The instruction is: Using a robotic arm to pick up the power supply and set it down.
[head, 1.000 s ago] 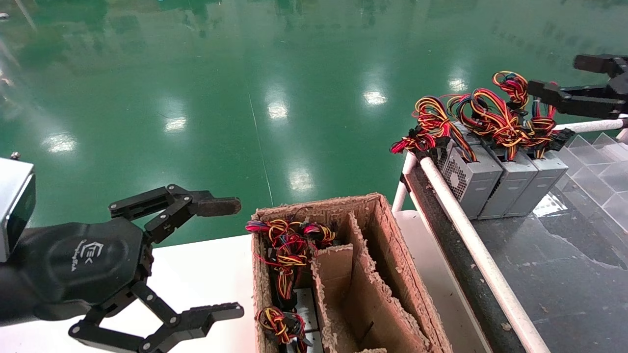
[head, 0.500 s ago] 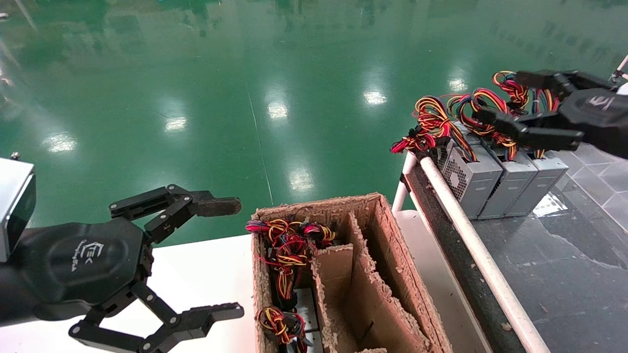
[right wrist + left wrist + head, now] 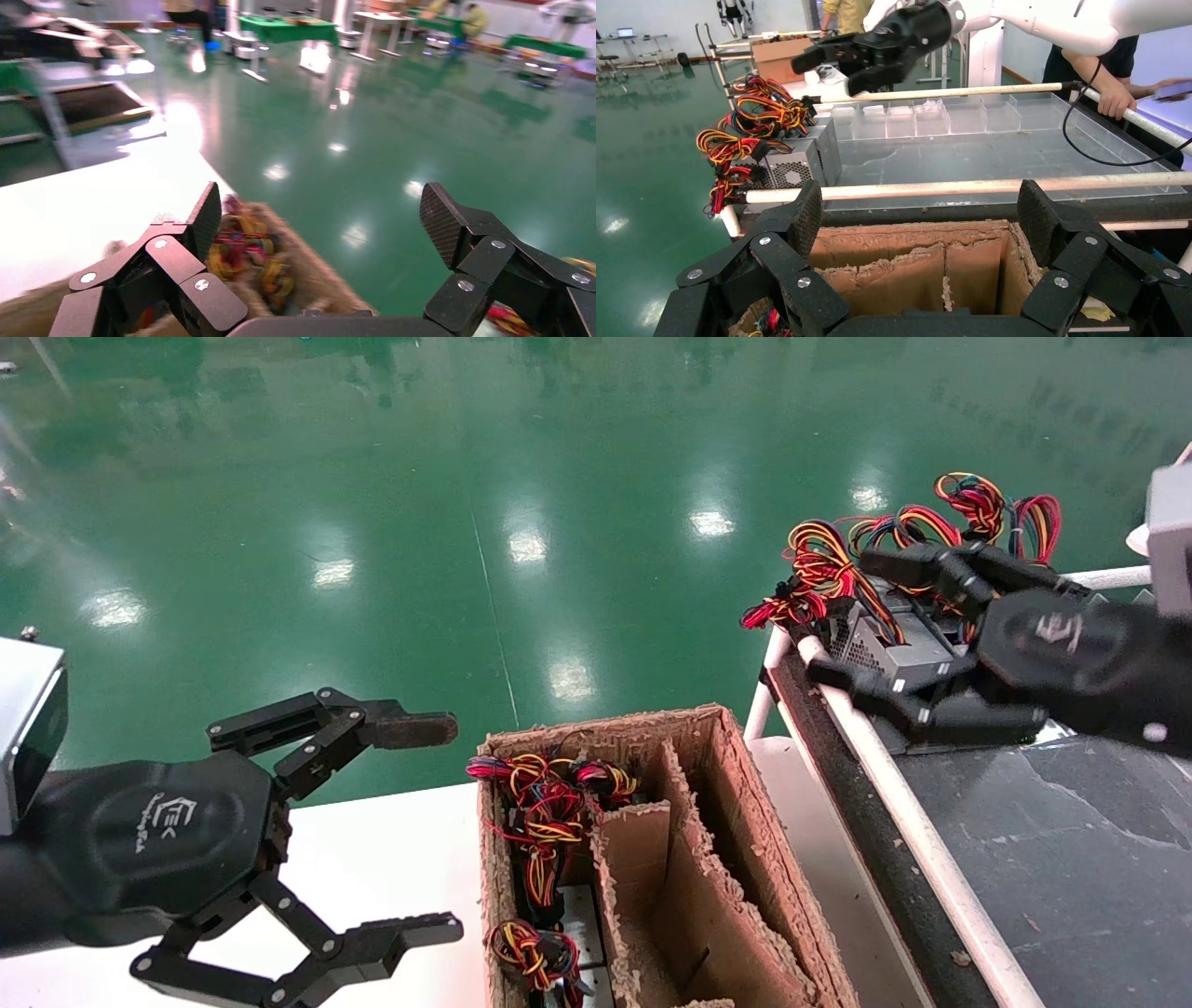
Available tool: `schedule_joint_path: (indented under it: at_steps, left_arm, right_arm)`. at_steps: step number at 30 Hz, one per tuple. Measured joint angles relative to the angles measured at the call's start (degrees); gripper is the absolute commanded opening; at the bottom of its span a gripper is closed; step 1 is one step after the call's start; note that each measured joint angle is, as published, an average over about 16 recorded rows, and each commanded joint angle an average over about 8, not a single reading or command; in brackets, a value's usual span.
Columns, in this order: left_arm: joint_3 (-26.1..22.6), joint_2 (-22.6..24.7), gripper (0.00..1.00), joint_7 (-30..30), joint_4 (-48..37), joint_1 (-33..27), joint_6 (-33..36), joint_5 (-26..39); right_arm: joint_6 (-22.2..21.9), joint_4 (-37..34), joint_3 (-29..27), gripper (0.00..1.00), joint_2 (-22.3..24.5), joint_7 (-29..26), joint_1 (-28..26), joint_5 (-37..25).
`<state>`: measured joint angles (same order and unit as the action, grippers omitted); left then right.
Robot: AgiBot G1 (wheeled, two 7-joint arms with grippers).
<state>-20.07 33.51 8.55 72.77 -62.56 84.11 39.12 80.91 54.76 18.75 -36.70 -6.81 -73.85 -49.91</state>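
Here, the power supply [image 3: 889, 652], a grey metal rectangular box with a perforated grille face, stands at the near end of a row of grey units [image 3: 826, 144]. The row sits on the dark tabletop [image 3: 1071, 859] to the robot's right, just behind a white tube rail [image 3: 913, 822]. A bundle of mostly red wires with yellow and blue strands [image 3: 808, 572] spills off its top toward the green floor [image 3: 466, 523]. In the left wrist view its grille [image 3: 791, 166] faces the camera, with the wires [image 3: 736, 151] beside it.

The right gripper [image 3: 852, 617], black with a white logo on the end of a white tubular arm [image 3: 1053, 17], has its jaws spread wide and grips nothing. In the head view one finger falls across the wires and the other across the rail in front of the box, so the box shows between them. The left wrist view puts the same gripper [image 3: 828, 70] in the air above the wires and clear of them. Its own wrist view [image 3: 323, 225] shows the fingers wide apart with nothing between them.

A ragged brown cardboard box with dividers [image 3: 745, 859] stands on the white table between the arms, with more wire bundles [image 3: 545, 812] in its left compartment.

The left gripper [image 3: 438, 829] hangs over the white table beside the carton, jaws wide open and empty.
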Motion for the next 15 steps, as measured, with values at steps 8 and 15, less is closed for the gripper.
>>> schedule_joint_path:
  at_steps: [8,15]
  left_arm:
    - [-0.01,0.0,1.0,0.0,0.0,0.0,0.0,0.0]
    - [-0.01,-0.01,1.0,-0.01,0.0,0.0,-0.01,-0.01]
  right_arm:
    - [2.5,9.82,-1.42,1.0,0.88,-2.06,6.41,4.2]
    - [4.32,16.97,-2.44,1.0,1.51,-3.49,11.07,7.25]
